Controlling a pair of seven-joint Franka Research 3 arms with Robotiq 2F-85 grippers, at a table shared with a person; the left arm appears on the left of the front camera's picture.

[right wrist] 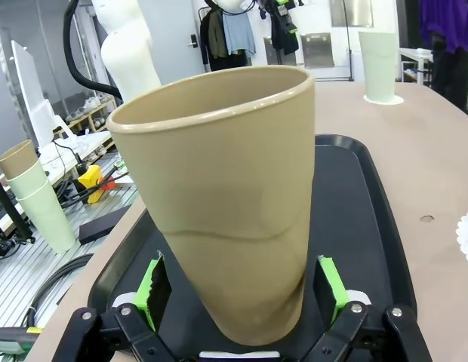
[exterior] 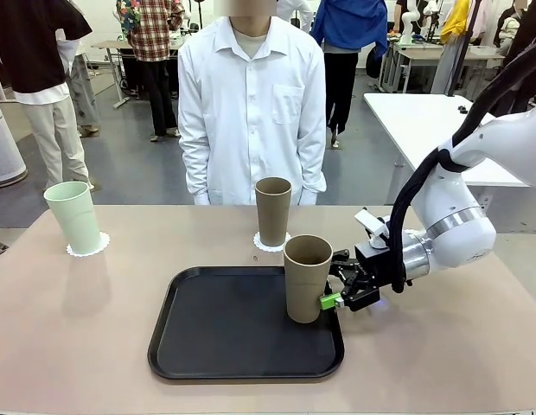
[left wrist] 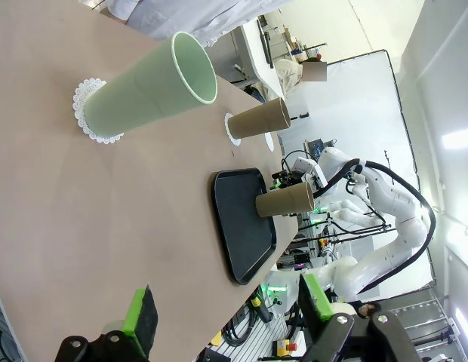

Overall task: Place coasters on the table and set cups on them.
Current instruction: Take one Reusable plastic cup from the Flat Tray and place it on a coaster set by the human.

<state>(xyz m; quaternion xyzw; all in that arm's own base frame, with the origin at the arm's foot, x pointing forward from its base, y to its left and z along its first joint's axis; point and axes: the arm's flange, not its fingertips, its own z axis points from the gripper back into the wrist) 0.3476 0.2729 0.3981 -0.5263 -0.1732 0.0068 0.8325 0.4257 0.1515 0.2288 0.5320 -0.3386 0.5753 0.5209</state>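
Tan cup between open jaws

The right arm reaches in low and roughly level, its wrist turned so the right gripper points sideways at the tall tan-brown matte tumbler on the black tray. Its jaws stand wide, one green-padded finger on each side of the tumbler's lower wall, close beside it with a small gap showing. The left gripper hangs well away from that tumbler, jaws spread wide with nothing between them.
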